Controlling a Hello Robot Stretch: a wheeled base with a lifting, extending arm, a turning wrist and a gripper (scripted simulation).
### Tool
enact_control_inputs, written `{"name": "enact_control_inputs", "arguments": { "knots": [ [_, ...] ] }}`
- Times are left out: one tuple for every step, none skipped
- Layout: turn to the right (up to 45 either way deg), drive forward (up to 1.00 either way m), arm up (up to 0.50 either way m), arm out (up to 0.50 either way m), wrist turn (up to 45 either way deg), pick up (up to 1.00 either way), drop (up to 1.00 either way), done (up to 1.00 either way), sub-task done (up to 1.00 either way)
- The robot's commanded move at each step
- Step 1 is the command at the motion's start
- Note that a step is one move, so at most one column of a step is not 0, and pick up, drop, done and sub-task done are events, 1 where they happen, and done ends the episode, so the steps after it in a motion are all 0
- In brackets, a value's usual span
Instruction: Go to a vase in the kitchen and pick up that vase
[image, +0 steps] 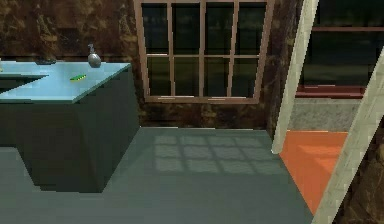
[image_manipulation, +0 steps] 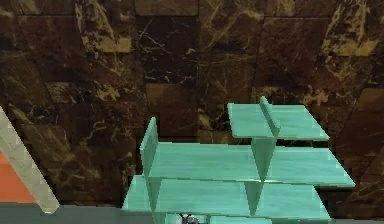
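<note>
One small grey vase (image: 93, 57) stands on the teal kitchen counter (image: 60, 88), off toward the forward view's left (approach unfinished, pickup not yet begun). The gripper (image_manipulation: 185, 217) peeks above the arm side view's bottom edge; I cannot tell its jaws' state.

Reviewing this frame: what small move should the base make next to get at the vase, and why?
Probably a short drive ahead while turning toward the forward view's left. The small grey vase stands far back on the light-blue countertop, near the dark wall, past a green object, in that view's upper left. The arm side view faces teal shelves, not the counter.
</note>
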Motion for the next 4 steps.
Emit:
{"name": "enact_control_inputs", "arguments": {
  "knots": [
    [0.0,0.00,0.00,0.00,3.0,0.00,0.00,0.00,0.00],
    [0.0,0.00,-0.30,0.00,0.0,0.00,0.00,0.00,0.00],
    [0.0,0.00,0.00,0.00,0.0,1.00,0.00,0.00,0.00],
    [0.0,0.00,0.10,0.00,0.0,0.00,0.00,0.00,0.00]
  ]
}}
